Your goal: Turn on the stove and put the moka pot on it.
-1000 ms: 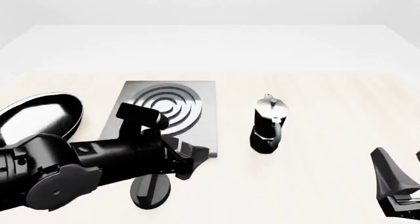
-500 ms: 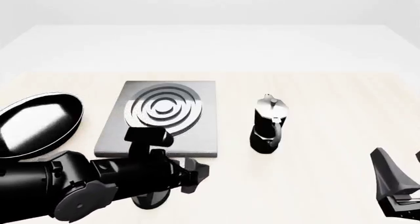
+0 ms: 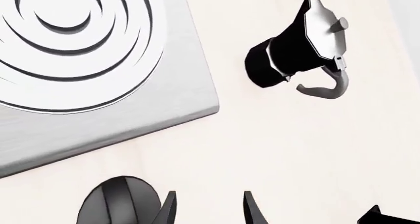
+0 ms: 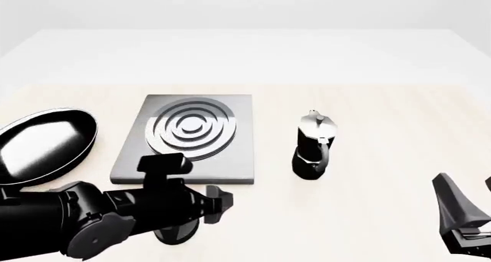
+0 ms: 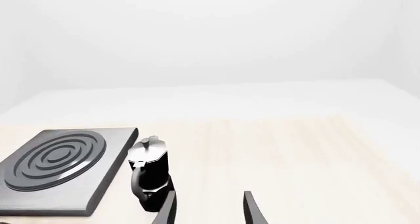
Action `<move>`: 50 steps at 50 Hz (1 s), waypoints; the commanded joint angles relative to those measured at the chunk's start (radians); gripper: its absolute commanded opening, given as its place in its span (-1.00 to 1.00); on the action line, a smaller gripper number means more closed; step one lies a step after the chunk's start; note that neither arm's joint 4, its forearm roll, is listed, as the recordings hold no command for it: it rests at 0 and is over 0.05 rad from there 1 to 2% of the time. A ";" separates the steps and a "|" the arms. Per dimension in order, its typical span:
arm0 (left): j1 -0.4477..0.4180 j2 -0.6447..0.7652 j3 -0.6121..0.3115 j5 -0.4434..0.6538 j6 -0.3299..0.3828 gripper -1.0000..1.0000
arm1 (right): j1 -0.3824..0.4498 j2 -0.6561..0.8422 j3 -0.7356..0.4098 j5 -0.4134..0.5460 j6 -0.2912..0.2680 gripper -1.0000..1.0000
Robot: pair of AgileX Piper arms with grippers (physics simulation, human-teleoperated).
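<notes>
- Moka pot point(image 4: 312, 144): stands upright on the bench point(image 4: 368, 216), just beside the stove point(image 4: 186, 140) on its right, apart from it, handle turned toward the camera side. Not yet on the rings.
- Stove knob point(image 3: 118, 203): lies on the bench near the slab's near edge. In the front view it is mostly covered by the left arm; only its lower rim shows.
- Left tool point(image 3: 208, 211): fingers spread apart, nothing between them. In the left wrist view the knob sits beside one finger, outside the gap, not within it.
- Risk, knob: a closure from this offset would likely miss the ridge or push the knob across the bench; the tool needs centring over it first.
- Risk, pot: tall and narrow-waisted, so judged easy to tip if struck on the lid or handle during a reach.
- Risk, pan: the frying pan point(image 4: 45, 144) lies just left of the slab; a wide swing of the left arm could nudge it.
- Right tool point(image 5: 208, 208): fingers apart and empty, low at the bench's right, well apart from the pot.
- Not determinable: whether the knob is already turned; whether the left fingers touch the bench; the pan's left side is cut off.
</notes>
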 commanded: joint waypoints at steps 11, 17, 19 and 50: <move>0.071 -0.006 0.027 -0.011 0.003 1.00 | -0.001 0.001 0.000 0.003 0.001 1.00; 0.092 -0.014 0.034 -0.009 0.005 1.00 | -0.002 0.001 0.000 0.004 0.001 1.00; 0.096 -0.015 0.037 -0.010 0.002 1.00 | -0.001 0.001 0.000 0.004 0.001 1.00; 0.134 0.028 0.085 -0.062 -0.024 1.00 | 0.001 0.013 0.000 -0.009 -0.006 1.00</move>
